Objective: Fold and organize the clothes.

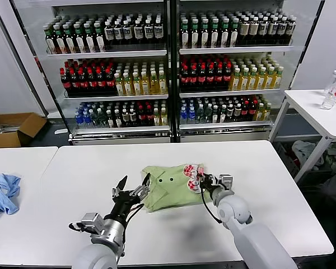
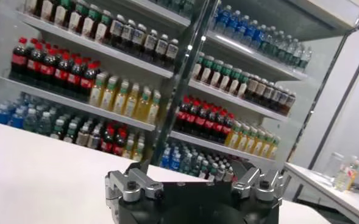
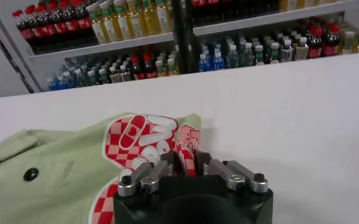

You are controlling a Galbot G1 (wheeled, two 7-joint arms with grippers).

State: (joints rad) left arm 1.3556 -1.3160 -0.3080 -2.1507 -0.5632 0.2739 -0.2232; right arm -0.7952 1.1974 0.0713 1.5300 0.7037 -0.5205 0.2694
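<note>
Head view shows the soft green shirt (image 1: 171,188) folded into a flat, roughly rectangular bundle on the smooth white table (image 1: 257,168), its long axis running left to right. The right gripper (image 1: 202,184) pinches the red-checked printed edge; the left gripper (image 1: 133,189) is spread open, empty, at the opposite edge. Bottle-filled shelves (image 1: 168,73) stand behind, and a blue cloth (image 1: 3,192) lies on the neighbouring table.

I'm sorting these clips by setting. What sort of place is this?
Probably a mock convenience store or a lab set up as one: tall glass-fronted shelves of bottled drinks stand behind plain white tables, and a brown cardboard box lies on the floor.
</note>
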